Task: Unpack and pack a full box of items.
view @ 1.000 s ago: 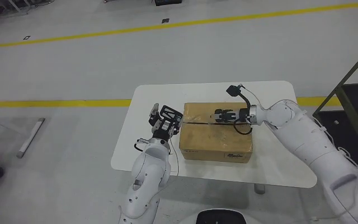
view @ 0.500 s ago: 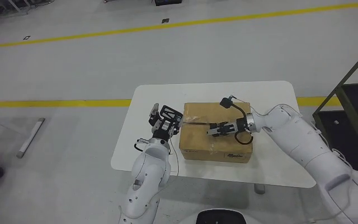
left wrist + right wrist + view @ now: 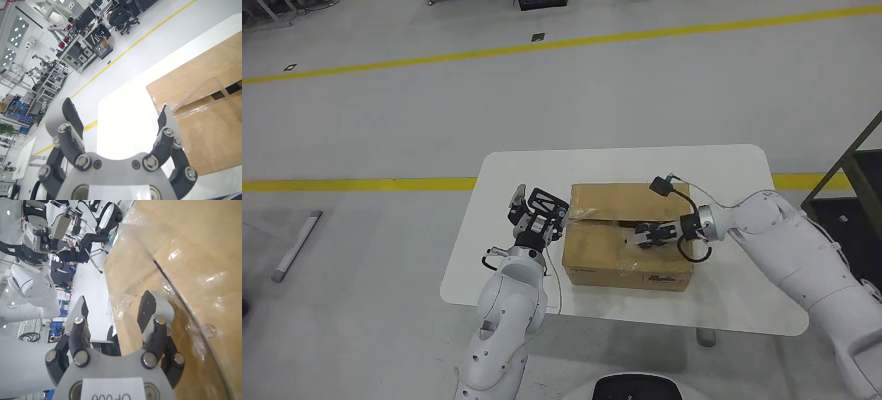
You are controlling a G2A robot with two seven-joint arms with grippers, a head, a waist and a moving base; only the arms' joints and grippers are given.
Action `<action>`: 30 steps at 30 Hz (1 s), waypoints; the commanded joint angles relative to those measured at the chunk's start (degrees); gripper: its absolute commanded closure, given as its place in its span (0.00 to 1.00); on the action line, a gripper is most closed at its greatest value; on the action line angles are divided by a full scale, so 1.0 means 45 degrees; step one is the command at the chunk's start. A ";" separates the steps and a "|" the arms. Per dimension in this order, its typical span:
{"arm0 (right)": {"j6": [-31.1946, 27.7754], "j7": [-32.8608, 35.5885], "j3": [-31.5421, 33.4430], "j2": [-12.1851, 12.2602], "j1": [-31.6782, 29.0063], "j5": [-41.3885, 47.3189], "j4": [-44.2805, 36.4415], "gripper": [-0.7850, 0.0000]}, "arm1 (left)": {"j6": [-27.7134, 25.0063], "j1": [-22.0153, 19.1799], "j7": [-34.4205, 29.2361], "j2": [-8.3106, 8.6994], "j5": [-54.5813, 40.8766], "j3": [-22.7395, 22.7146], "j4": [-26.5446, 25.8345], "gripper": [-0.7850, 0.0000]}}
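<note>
A: Looking down from the top, where do we find the box?
B: We see the cardboard box [image 3: 592, 250] lying on the white table [image 3: 722, 170], flaps down, with a dark seam [image 3: 602, 215] running along its lid.
A: And the arms?
B: The left gripper [image 3: 539, 203] stands just beside the box's short end, apart from it, with its fingers spread and nothing in them. The right gripper [image 3: 639, 237] hovers over the lid near the seam. From up here we cannot tell how wide it stands.
A: What do we get from the left wrist?
B: The left gripper [image 3: 117, 108] is wide open with nothing between its pads, and the bare table [image 3: 179, 55] lies beyond it. The box [image 3: 204, 128] lies just beside one finger. A strip of clear tape [image 3: 213, 83] arches up off the lid over the seam [image 3: 226, 91], which gapes a little.
A: And from the right wrist?
B: The right gripper [image 3: 113, 298] is mostly open, and we can make out nothing in its grip. One pad [image 3: 146, 308] sits against or just above the top of the box [image 3: 198, 247]; we cannot tell whether it touches. Crinkled clear tape [image 3: 121, 306] lies on the cardboard between and beyond the fingers, and the seam [image 3: 164, 273] runs past that pad.
</note>
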 commanded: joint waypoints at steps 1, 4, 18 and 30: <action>0.0726 0.0364 0.0619 0.0287 -0.0507 0.0197 -0.0968 0.00 | 0.0000 0.0000 0.0000 0.0000 0.0000 0.0000 0.0000 0.00; 0.1398 0.0116 0.1634 0.0683 -0.1251 0.0093 -0.2203 0.00 | 0.0000 0.0000 0.0000 0.0000 0.0000 0.0000 0.0000 0.00; 0.3059 -0.1290 0.4445 0.1396 -0.3682 0.1521 -0.5487 0.00 | 0.0000 0.0000 0.0000 0.0000 0.0000 0.0000 0.0000 0.00; 0.4034 -0.1792 0.4577 0.1472 -0.4321 0.1229 -0.6508 0.00 | 0.0000 0.0000 0.0000 0.0000 0.0000 0.0000 0.0000 0.00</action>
